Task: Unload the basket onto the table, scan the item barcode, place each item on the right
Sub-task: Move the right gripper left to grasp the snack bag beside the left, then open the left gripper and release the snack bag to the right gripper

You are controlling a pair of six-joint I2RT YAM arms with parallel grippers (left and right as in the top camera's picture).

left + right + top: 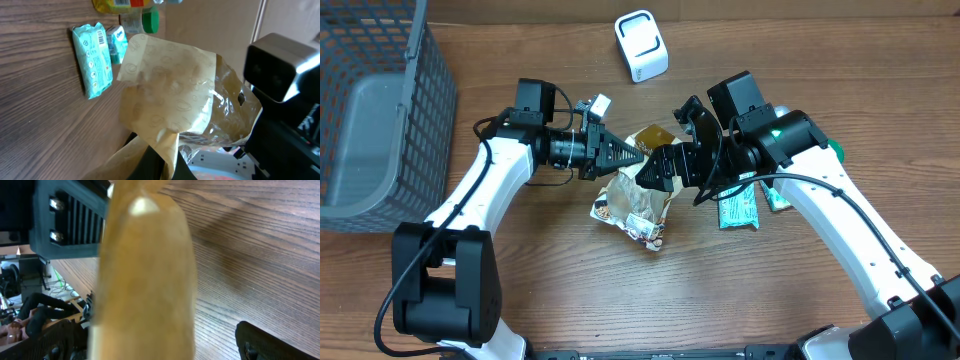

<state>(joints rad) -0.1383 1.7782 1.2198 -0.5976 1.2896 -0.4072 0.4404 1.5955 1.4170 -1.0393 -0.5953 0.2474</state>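
The item is a tan paper bag with a clear crinkled window point(638, 205), hanging over the middle of the table. My left gripper point(636, 158) is shut on its top edge. In the left wrist view the bag point(170, 85) fills the centre, pinched at the bottom between my left gripper point(167, 167). My right gripper point(657, 172) faces it from the right, open. In the right wrist view the blurred bag point(145, 280) stands between its spread fingers point(270, 342). I can see a barcode on the bag.
A white boxy device point(641, 45) stands at the back centre. A grey mesh basket point(380, 110) fills the left side. Teal packets point(738, 207) and a green-capped item point(775, 197) lie under the right arm; one teal packet point(92, 55) shows a barcode.
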